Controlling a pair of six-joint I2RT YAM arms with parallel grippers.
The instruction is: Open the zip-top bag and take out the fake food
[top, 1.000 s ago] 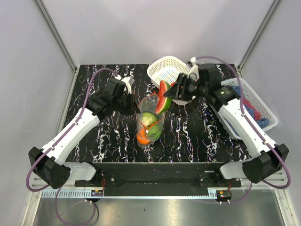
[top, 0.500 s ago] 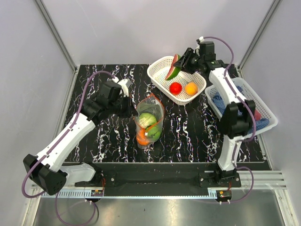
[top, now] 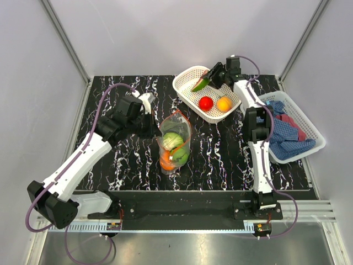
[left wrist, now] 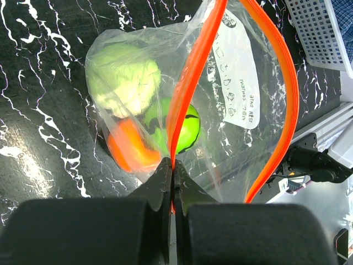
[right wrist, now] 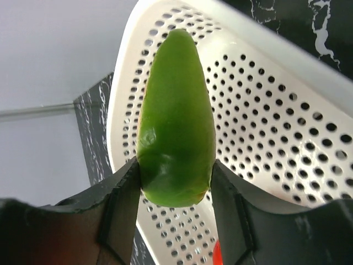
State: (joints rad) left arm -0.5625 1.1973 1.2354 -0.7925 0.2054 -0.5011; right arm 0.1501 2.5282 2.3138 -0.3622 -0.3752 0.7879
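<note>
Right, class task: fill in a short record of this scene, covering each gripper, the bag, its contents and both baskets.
Left gripper: shut on the orange zip strip of the zip-top bag
Bag mouth: open
Inside bag: cabbage, green fruit, orange ball
Right gripper: letting go of the watermelon slice, rind towards its camera, above the white basket
In white basket: tomato, second orange ball
Right-hand basket: blue and red cloths

bright even light, faint sheen on zip-top bag (left wrist: 220, 138)
</note>
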